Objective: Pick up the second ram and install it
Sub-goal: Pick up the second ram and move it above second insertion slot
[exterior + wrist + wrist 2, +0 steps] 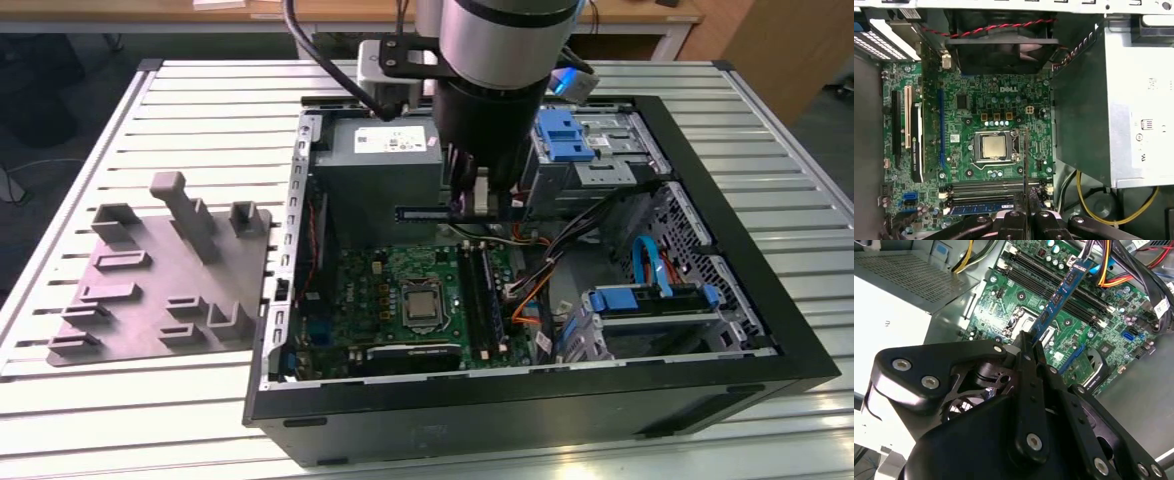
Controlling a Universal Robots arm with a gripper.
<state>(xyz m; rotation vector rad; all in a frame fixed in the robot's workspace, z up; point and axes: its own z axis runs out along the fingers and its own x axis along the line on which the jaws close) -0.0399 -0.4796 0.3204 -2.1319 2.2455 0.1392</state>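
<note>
Holding the second memory stick (1056, 300) near its middle, I am hanging over the open computer case (534, 410) with my end effector (1031, 346) clamped on it. In the second wrist view the stick is showing as a long, thin, flat board, dark bluish green, with a row of black chips along its face and a pale patch near its far end. In the first wrist view it is showing edge-on, a thin dark line crossing beside the processor socket (994, 146). In the exterior view it is jutting level from both sides of my fingers, above the green motherboard (380, 290) and apart from it. Another memory stick (981, 207) is sitting in one of the slots below me. A grey holder block (160, 280) is lying on the slatted worktop (200, 90), beside the case on the exterior view's left.
</note>
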